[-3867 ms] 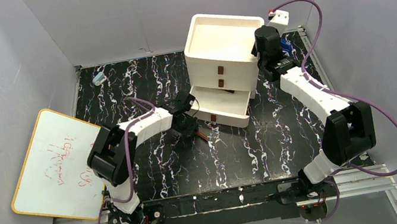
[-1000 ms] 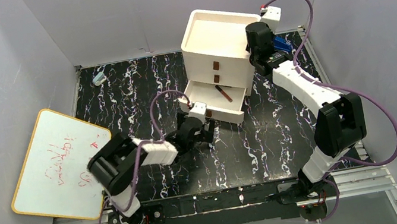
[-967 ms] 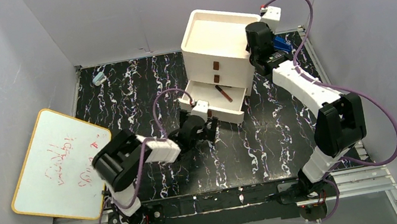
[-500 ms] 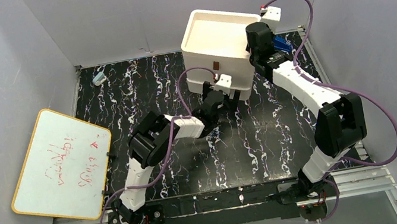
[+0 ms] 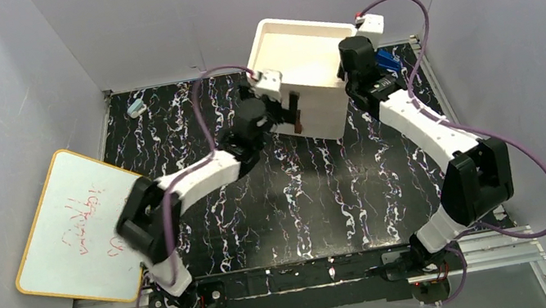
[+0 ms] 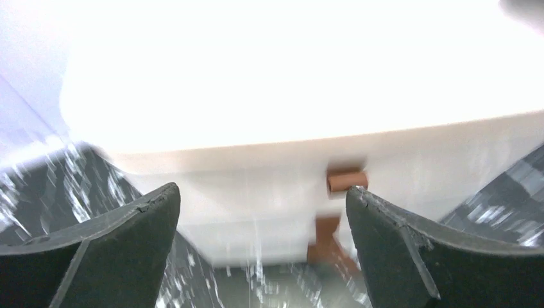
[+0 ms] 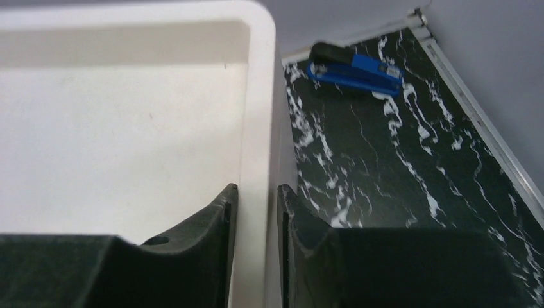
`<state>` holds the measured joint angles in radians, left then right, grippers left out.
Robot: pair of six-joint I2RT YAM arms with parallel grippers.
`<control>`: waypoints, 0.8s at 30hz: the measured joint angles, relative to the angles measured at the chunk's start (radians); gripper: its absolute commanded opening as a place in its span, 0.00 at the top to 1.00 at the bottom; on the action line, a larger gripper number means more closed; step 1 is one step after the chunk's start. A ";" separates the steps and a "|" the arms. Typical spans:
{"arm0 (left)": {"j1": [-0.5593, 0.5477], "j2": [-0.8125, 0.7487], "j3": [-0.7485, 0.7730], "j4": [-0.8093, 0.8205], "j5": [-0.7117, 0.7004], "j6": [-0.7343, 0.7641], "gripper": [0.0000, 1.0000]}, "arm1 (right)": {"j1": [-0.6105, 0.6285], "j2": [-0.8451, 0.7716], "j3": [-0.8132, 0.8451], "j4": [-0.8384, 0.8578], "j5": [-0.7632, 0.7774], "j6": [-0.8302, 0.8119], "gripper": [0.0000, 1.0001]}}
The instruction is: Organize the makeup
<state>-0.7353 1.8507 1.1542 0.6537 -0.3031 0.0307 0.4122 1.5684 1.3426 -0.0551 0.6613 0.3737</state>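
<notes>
No makeup shows; it is hidden or out of view. The white drawer box (image 5: 299, 26) stands at the back with its drawers pushed in. My left gripper (image 5: 284, 111) hovers open just in front of its face, empty. In the left wrist view its fingers (image 6: 263, 192) frame the blurred white front (image 6: 256, 167) and a brown handle (image 6: 346, 181). My right gripper (image 5: 345, 68) sits at the box's right wall. In the right wrist view its fingers (image 7: 256, 189) straddle that wall's rim (image 7: 260, 96) loosely.
A blue stapler (image 7: 356, 67) lies behind the box at the back right (image 5: 387, 60). A small light-blue object (image 5: 136, 107) sits at the back left. A whiteboard (image 5: 74, 227) leans over the table's left edge.
The bottom drawer, open a second ago with a pencil in it, is now shut. My left arm swung forward and up to the box's front. The box has turned slightly.
</notes>
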 measured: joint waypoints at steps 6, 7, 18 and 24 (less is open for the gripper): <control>0.000 -0.470 0.139 -0.158 -0.013 0.071 0.02 | 0.015 -0.055 0.062 -0.211 -0.063 -0.103 0.01; 0.005 -0.501 0.216 -0.200 -0.020 0.089 0.02 | 0.014 -0.055 0.103 -0.240 -0.069 -0.127 0.01; 0.051 -0.155 1.354 -0.880 -0.103 0.195 0.01 | 0.014 -0.012 0.786 -0.328 -0.113 -0.303 0.01; 0.047 -0.172 1.179 -0.994 -0.158 0.233 0.02 | 0.019 -0.036 0.879 -0.417 -0.119 -0.307 0.01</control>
<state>-0.6888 1.6791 2.3333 -0.3405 -0.4606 0.2634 0.4313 1.5322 2.2211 -0.4717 0.5423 0.0666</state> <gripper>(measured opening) 0.983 0.985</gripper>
